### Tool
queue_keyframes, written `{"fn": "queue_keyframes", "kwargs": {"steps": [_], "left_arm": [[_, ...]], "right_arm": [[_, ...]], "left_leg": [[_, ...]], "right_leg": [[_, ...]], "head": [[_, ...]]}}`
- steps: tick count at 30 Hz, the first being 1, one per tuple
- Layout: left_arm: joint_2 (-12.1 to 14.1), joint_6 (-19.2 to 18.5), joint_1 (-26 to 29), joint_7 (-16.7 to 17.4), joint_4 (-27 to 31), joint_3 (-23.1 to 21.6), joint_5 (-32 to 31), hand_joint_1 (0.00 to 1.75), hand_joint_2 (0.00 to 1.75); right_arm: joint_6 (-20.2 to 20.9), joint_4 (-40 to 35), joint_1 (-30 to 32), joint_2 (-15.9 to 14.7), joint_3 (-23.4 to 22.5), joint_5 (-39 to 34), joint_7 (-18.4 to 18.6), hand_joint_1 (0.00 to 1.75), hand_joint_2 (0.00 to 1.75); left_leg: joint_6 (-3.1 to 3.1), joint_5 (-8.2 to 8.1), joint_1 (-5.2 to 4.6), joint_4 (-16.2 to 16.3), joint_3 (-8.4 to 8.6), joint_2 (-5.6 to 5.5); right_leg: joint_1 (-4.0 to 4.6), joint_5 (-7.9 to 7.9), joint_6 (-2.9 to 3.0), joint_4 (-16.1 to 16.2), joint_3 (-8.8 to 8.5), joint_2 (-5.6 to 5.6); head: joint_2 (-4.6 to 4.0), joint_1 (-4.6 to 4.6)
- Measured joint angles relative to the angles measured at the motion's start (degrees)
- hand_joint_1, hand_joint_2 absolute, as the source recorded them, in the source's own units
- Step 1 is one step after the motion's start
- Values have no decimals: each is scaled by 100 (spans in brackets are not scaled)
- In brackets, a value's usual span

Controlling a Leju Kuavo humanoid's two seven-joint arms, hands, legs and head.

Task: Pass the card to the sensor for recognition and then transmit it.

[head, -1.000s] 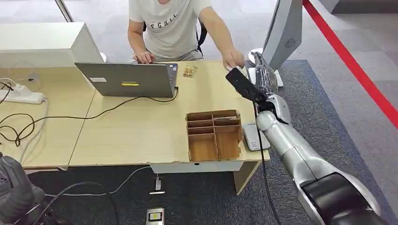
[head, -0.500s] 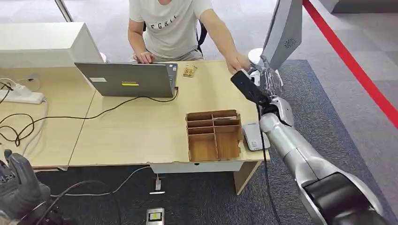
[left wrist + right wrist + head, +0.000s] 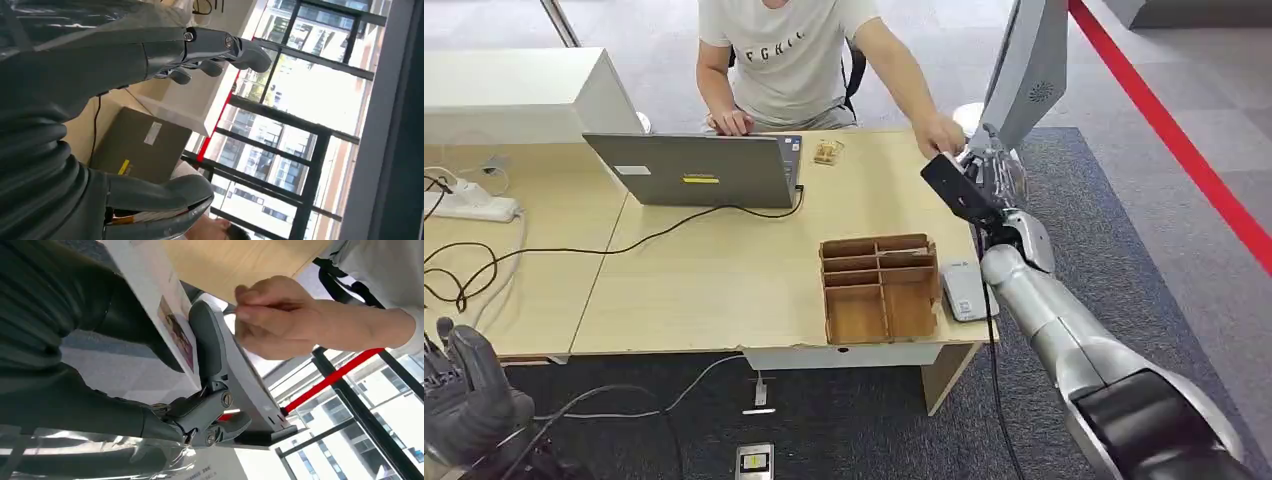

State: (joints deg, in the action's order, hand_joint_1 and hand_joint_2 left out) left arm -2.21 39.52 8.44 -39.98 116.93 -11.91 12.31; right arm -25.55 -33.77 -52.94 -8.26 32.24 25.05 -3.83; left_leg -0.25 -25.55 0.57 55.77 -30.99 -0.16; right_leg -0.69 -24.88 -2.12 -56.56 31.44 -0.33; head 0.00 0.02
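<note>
Card at the handover point

Card sat pinched in my right hand, its long axis running out toward the person's hand, just beyond its far edge by the sensor. My left hand hung low, fingers apart and holding nothing, well apart from everything.

- Head cam sits up high, looking forward and down over the wooden desk, with the right arm reaching in from the lower right.
- Left wrist cam is tucked right behind the left hand, turned sideways, looking up past the laptop at tall windows.
- Right wrist cam is super close behind the right hand, also rotated, facing a person's hand.
- Head and left wrist both catch the laptop; head and right wrist share the person's hand.
</note>
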Motion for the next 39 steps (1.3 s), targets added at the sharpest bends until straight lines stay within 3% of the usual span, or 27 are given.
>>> {"fn": "queue_keyframes", "kwargs": {"steps": [20, 28, 34, 39], "left_arm": [[0, 0, -23, 0, -2, 0, -41, 0, 175], [-2, 0, 87, 0, 2, 11, -57, 0, 175], [-4, 0, 182, -6, 22, 59, -81, 0, 175], [-15, 0, 289, -11, 96, 157, -136, 0, 175]], "right_arm": [[-2, -98, 101, -144, 33, -148, -15, 175, 175], [-125, -754, 439, -566, -4, -227, 118, 175, 175], [-221, -1615, 994, -1053, -164, -288, 402, 175, 175], [-450, -2213, 1494, -1331, -308, -439, 417, 175, 175]], "left_leg": [[0, 0, 0, 1, 1, 0], [1, -1, -2, 2, 1, -1], [2, -2, -2, 1, 1, -3], [3, -2, -2, 1, 1, -3]], "right_leg": [[0, 0, 0, 0, -1, 0], [-2, 0, -1, 4, -1, -1], [-3, 0, -1, 4, -4, -1], [-2, 0, -1, 4, -5, -1]], "head": [[0, -2], [0, 0], [0, -2], [0, 0]]}}
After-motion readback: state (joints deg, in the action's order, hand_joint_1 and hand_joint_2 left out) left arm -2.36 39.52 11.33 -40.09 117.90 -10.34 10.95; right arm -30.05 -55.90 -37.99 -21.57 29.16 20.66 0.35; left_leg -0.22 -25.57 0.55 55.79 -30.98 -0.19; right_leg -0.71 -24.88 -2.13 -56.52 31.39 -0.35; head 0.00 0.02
